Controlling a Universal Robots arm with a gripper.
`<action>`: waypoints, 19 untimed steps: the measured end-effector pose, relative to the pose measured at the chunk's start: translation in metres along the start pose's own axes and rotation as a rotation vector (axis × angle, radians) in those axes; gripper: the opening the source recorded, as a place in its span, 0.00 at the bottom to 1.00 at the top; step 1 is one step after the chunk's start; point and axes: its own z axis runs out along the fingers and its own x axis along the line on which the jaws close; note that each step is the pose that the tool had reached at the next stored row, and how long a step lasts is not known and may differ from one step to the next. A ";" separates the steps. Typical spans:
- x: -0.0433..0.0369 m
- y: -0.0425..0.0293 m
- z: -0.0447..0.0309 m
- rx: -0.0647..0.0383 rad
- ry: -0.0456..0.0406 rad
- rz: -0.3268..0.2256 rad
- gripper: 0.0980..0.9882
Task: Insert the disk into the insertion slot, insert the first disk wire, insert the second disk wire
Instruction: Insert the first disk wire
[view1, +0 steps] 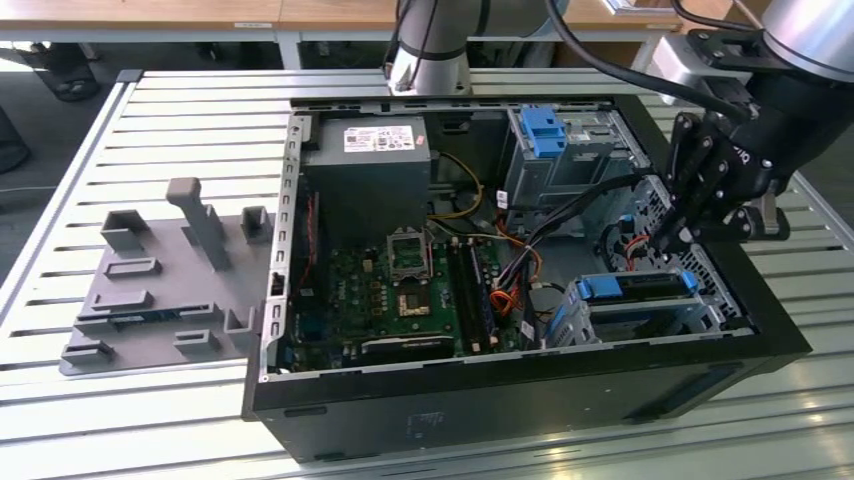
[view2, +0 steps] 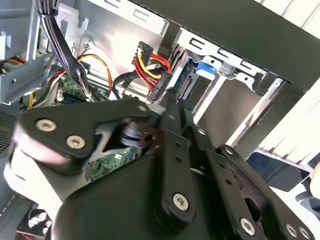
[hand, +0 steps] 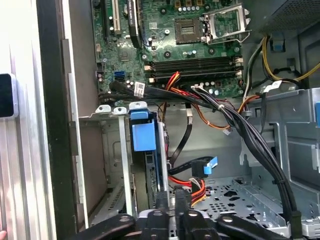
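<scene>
The disk (view1: 638, 287), in its bright blue carrier (hand: 141, 131), sits inside the insertion slot (view1: 667, 322), a light grey metal cage at the case's corner on the exterior view's right. My gripper (view1: 663, 240) hangs just behind the disk's rear edge (view2: 187, 82). Its black fingers (hand: 163, 200) stand close together, just beside the black connector (view2: 159, 89) of a red, yellow and black disk wire (hand: 196, 187), right at the disk's rear. A second disk wire with a blue connector (hand: 210, 166) hangs loose beside it.
The open case (view1: 534, 390) lies on a slatted metal table. Inside it are a motherboard (view1: 400, 290), a power supply (view1: 367, 170), a taller grey bay with a blue latch (view1: 541, 130) and a thick black cable bundle (hand: 240, 125). A grey fixture (view1: 160, 270) stands at the exterior view's left.
</scene>
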 end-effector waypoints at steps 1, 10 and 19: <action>-0.0007 0.0001 0.0002 0.000 0.0001 0.005 0.11; -0.0055 0.0006 0.0022 0.001 -0.0003 0.075 0.31; -0.0165 0.0019 0.0074 0.001 0.0006 0.106 0.31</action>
